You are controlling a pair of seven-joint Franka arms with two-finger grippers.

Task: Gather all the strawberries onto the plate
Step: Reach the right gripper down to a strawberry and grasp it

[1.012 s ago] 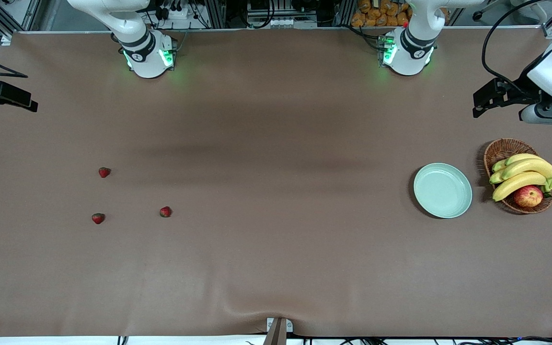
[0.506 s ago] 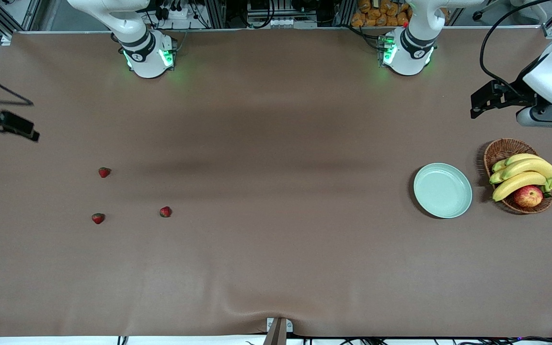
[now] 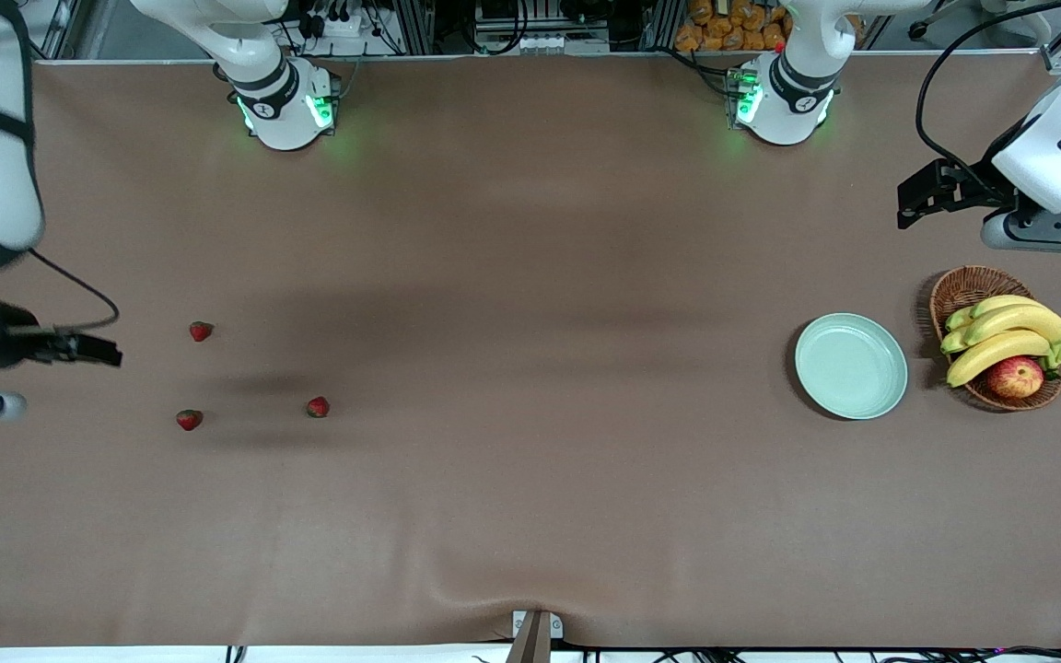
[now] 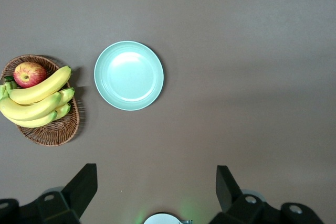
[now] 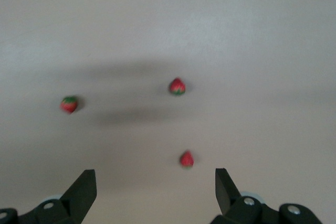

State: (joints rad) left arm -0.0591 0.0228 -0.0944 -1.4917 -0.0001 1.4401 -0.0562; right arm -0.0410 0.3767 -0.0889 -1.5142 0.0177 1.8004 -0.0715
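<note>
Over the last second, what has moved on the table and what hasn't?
The right pincer has swung down from the table's edge at the right arm's end toward the three strawberries; it is open and holds nothing. The left pincer drifted slightly above the basket, also open. Strawberries, the bare plate and basket have not shifted.

The brown worktop [image 3: 530, 479] is seen carrying three strawberries [image 3: 201, 331] [image 3: 188, 420] [image 3: 318, 407], a mint plate [image 3: 850, 366], seemingly empty, and a fruit basket [image 3: 965, 287].

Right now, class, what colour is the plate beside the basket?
Pale mint green: the plate shows best in the left wrist view.
</note>
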